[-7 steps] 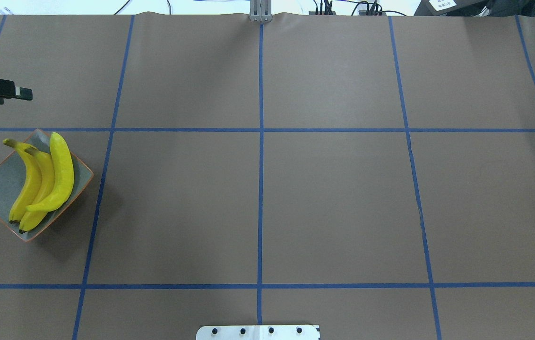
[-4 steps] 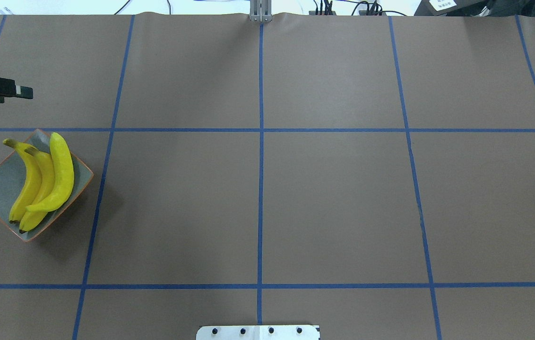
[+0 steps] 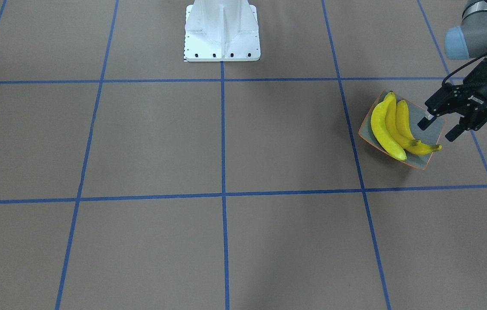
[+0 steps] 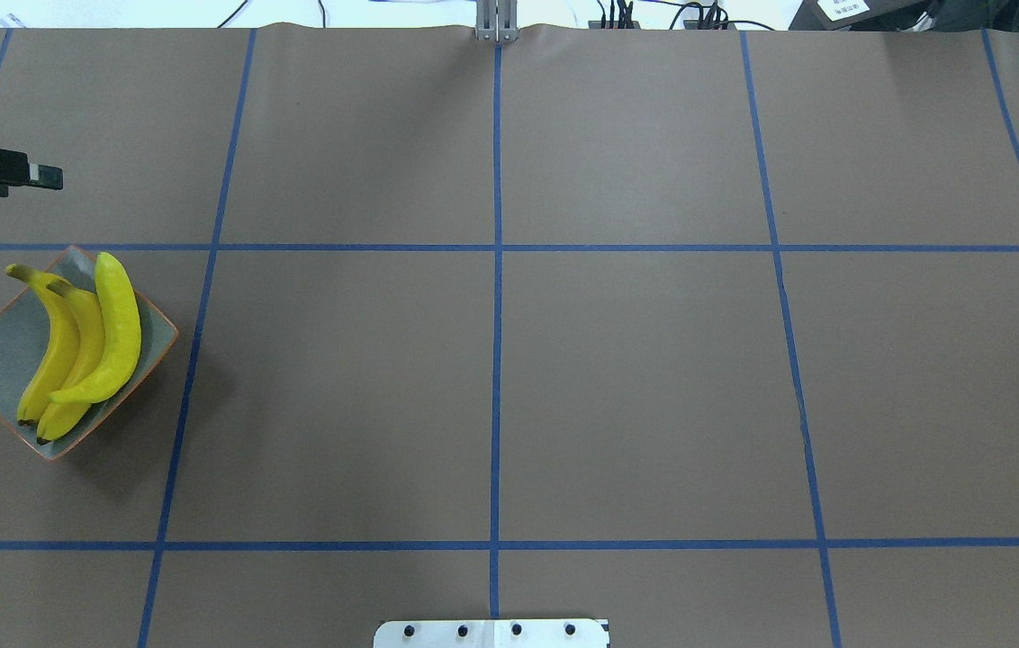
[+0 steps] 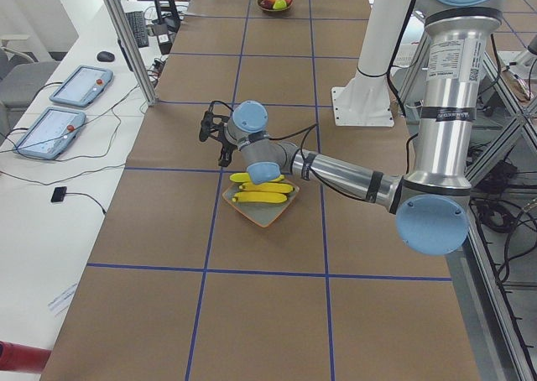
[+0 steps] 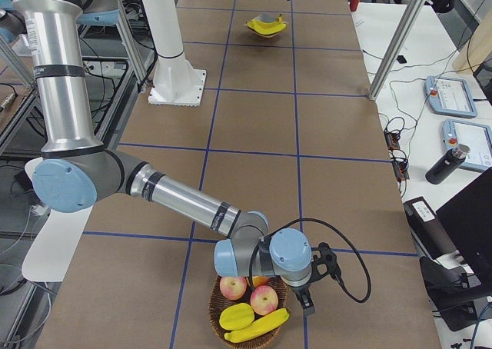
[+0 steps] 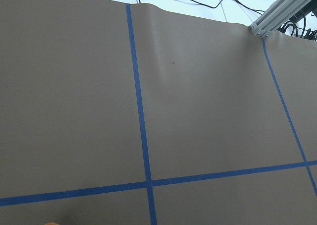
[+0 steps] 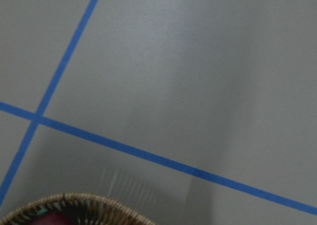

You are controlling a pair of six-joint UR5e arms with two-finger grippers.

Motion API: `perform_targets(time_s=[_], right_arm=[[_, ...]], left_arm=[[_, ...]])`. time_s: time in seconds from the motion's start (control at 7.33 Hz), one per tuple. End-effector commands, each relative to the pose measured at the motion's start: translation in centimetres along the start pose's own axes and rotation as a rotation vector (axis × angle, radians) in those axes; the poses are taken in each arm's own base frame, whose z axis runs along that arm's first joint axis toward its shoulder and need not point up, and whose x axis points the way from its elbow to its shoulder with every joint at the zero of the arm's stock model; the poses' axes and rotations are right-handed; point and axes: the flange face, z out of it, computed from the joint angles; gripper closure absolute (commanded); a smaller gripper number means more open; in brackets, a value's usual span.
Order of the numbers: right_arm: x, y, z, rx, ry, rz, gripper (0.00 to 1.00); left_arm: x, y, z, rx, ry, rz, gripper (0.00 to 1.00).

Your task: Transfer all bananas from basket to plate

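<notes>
The left gripper [image 3: 438,130], jaws apart, hangs tilted over the plate [image 3: 420,165], which carries three bananas [image 3: 392,129]. Only the right-end view shows the right gripper [image 6: 309,297], its jaws open, beside the basket [image 6: 217,312] holding the fourth banana [image 6: 258,325]

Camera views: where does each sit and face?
Front-facing: across the table, facing the robot base; left gripper near plate.
Overhead: behind robot, looking down; left gripper's tip shows.
Exterior left: table end, left arm near.
Exterior right: opposite end, right arm at basket.
Left wrist: table, cables past its edge, sliver of plate rim.
Right wrist: table, basket rim.
Shared: front-facing and overhead show bananas on plate.
</notes>
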Motion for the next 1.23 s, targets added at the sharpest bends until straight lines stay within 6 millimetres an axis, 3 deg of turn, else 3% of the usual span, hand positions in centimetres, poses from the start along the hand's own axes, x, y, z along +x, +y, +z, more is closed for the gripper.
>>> perform_targets(time_s=[0.0,0.27,0.82,0.96,1.09], right_arm=[[0.8,2.4,1.1,-0.001,0.017,0.09,0.02],[0.2,2.3,1.4,0.001,0.01,0.164,0.02],[-3.5,1.8,4.5,-0.024,0.061,0.158,0.02],[-3.7,2.3,5.4,-0.038,0.097,0.145,0.02],[-3.2,4.2,5.7,-0.051,0.13,0.129,0.03]], left_arm=[[0.0,0.3,-0.1,0.002,0.009,0.007,0.0],[0.0,0.3,-0.1,0.002,0.01,0.009,0.0],[0.2,0.1,-0.2,0.005,0.014,0.014,0.0],[0.5,0.2,-0.4,0.008,0.019,0.017,0.0],[0.8,0.2,-0.6,0.011,0.023,0.021,0.0]])
